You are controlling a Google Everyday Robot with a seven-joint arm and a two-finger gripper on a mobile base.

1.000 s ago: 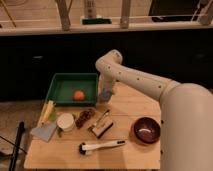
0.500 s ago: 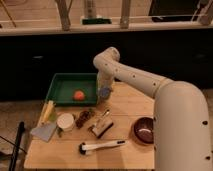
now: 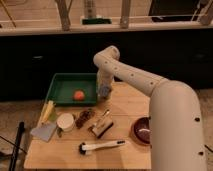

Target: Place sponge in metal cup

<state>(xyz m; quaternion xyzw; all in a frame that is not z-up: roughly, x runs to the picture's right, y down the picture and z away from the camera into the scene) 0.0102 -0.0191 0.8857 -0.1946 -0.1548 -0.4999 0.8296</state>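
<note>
1. White and jointed, the robot arm [image 3: 135, 80] is reaching over the wooden table [image 3: 125, 107], its gripper [image 3: 104, 91] hanging at the green tray's [image 3: 62, 89] right edge.
2. The gripper is clutching the blue-grey sponge [image 3: 104, 92].
3. An orange ball [image 3: 78, 95] is lying inside the tray.
4. A white cup [image 3: 65, 121], pale cloth [image 3: 44, 131], dark red bowl [image 3: 142, 131] and white-handled brush [image 3: 100, 146] are sitting on the table.
</note>
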